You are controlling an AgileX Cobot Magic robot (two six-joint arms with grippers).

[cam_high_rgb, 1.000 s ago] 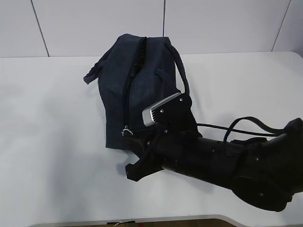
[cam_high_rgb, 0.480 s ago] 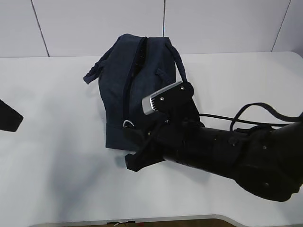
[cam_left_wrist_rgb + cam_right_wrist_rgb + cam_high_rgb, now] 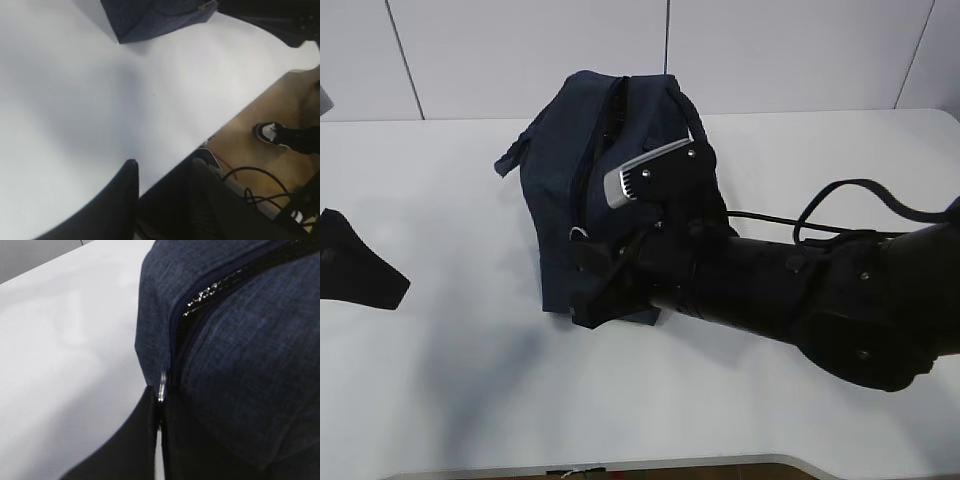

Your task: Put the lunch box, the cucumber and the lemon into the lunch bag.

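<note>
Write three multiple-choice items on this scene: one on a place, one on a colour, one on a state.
1. Where is the right gripper?
A. at the zip end of the lunch bag
B. far from the bag
C. off the table

2. What colour is the bag?
A. red
B. dark navy
C. yellow

3. How does the right gripper stand?
A. wide open
B. shut on the ring pull
C. holding a handle

Key: 1 A, its tips meet the bag's near end. 2 B, the fabric is navy in every view. 3 B, the fingers pinch the metal ring.
</note>
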